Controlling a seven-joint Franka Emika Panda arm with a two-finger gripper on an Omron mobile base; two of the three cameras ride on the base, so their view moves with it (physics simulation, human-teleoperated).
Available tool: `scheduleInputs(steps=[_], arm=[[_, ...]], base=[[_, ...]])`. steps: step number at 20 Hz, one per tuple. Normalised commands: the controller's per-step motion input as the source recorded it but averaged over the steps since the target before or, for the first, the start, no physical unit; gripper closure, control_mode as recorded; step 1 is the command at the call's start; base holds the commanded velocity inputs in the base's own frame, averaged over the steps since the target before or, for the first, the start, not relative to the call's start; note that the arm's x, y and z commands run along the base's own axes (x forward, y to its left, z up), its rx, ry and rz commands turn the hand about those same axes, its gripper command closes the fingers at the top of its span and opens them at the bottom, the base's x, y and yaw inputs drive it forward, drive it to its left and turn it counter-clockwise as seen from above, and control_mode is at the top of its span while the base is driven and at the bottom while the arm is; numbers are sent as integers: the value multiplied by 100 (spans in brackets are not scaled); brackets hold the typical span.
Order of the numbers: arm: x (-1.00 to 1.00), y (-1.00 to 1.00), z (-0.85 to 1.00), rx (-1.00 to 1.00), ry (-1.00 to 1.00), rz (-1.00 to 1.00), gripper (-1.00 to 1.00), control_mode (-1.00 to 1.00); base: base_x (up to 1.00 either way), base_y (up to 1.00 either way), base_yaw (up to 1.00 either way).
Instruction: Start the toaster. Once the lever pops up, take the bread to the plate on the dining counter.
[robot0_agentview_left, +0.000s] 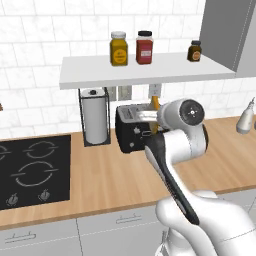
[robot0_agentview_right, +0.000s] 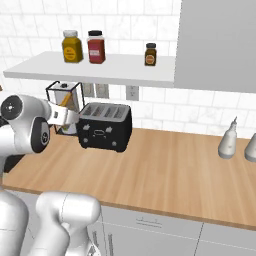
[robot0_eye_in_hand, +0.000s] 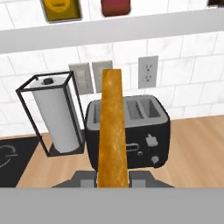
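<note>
The gripper (robot0_eye_in_hand: 113, 177) is clamped on the bread (robot0_eye_in_hand: 113, 131), held edge-on above the wood worktop (robot0_agentview_left: 110, 175), in front of the black toaster (robot0_agentview_right: 105, 126); paper-towel holder (robot0_agentview_left: 95, 116) and black hob (robot0_agentview_left: 34, 170) alongside, white-tiled wall (robot0_agentview_right: 150, 107) behind

— What is the arm (robot0_agentview_left: 187, 142) looking like from the left base view?
— Its glossy white rounded shells are showing, with a dark strip running along one link and a round grey cap on the joint.
— And the wrist?
— It is appearing light grey, possibly metallic; it is blurred
</note>
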Motion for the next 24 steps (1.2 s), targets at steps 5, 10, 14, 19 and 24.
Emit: scheduleInputs(steps=[5, 10, 14, 19, 24], arm=[[-86, 0, 14, 0, 8, 4, 100, -100], [-76, 0, 13, 0, 3, 7, 100, -100], [-52, 0, 6, -1, 0, 14, 100, -100], [-6, 0, 0, 0, 0, 6, 100, -100], [0, 0, 0, 0, 0, 0, 100, -100]], base=[[0, 0, 0], [0, 0, 0], [0, 0, 0], [0, 0, 0], [0, 0, 0]])
